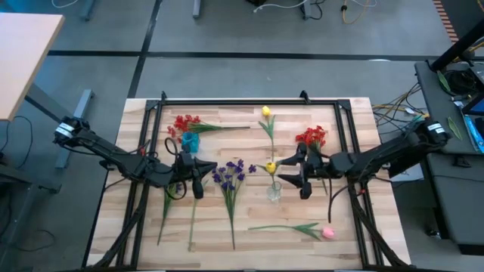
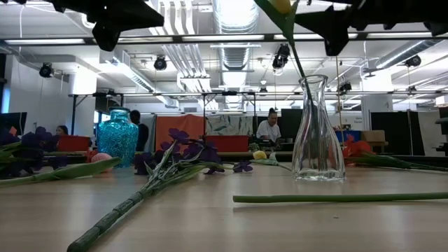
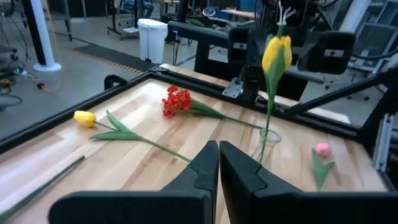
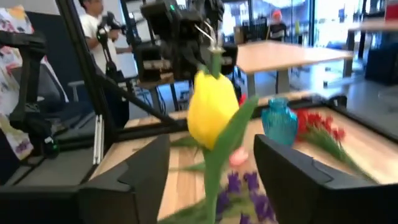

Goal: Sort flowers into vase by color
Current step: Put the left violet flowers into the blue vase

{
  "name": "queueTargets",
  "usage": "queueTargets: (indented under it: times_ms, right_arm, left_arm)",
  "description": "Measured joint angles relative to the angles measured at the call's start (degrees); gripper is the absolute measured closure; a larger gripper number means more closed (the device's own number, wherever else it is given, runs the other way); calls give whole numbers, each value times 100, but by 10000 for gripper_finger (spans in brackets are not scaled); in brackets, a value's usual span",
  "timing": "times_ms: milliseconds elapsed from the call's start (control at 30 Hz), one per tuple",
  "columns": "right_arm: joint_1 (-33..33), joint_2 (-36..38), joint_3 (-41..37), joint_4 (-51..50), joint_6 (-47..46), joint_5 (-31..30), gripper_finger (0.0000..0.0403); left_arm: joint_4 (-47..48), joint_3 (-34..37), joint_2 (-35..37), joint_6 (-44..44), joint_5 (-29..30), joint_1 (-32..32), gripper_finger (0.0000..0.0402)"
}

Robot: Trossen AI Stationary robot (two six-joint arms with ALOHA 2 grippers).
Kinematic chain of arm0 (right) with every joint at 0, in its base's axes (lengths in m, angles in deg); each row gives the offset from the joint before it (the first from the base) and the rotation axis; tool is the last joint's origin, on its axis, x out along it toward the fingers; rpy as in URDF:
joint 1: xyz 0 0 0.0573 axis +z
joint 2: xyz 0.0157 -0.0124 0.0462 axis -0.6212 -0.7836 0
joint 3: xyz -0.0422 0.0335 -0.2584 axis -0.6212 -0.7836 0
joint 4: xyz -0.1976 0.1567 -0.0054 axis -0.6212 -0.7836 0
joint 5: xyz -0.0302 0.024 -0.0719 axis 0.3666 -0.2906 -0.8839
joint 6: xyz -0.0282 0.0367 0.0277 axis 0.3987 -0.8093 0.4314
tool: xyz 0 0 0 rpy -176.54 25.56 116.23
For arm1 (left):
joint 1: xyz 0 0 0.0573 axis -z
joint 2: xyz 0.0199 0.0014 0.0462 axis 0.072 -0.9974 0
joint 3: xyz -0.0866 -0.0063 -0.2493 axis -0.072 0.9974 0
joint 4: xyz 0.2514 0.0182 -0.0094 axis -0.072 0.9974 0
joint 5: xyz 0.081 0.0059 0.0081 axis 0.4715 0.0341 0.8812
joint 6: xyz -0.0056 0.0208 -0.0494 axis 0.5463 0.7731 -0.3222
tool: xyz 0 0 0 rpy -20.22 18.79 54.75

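A clear glass vase (image 1: 274, 191) (image 2: 318, 129) stands mid-table with one yellow tulip (image 1: 271, 167) (image 4: 211, 109) upright in it, stem down the neck. My right gripper (image 1: 290, 174) (image 4: 214, 180) is open, its fingers on either side of that bud without touching it. My left gripper (image 1: 198, 187) (image 3: 219, 165) is shut and hovers left of the purple flowers (image 1: 231, 175). A teal vase (image 1: 189, 140) stands beside a red cluster (image 1: 185, 123). A second red cluster (image 1: 311, 137), a second yellow tulip (image 1: 266, 112) and a pink bud (image 1: 327, 233) lie flat on the wood.
A black metal frame (image 1: 249, 100) edges the wooden table. Loose green stems (image 1: 168, 208) lie near the left arm, and one stem (image 2: 336, 199) lies in front of the clear vase. Bare wood shows along the near edge. People stand in the room behind.
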Motion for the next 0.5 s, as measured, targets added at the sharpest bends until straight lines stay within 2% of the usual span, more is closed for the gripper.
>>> queueTargets:
  times_ms: [133, 233, 367, 500]
  right_arm:
    - [0, 484, 0, -938, -451, 1, 146]
    - [0, 821, 40, -1778, -867, -1, 135]
    - [0, 1069, 185, -2786, -1300, -7, 132]
    - [-2, 1070, 277, -3119, -1371, -1, 137]
  left_arm:
    - [852, -365, -8, -724, -51, 2, 394]
    - [2256, -844, -95, -1898, -353, 11, 374]
    - [4840, -1739, -453, -4023, -1341, 13, 337]
    - [7781, -2687, -1188, -6294, -2741, 26, 301]
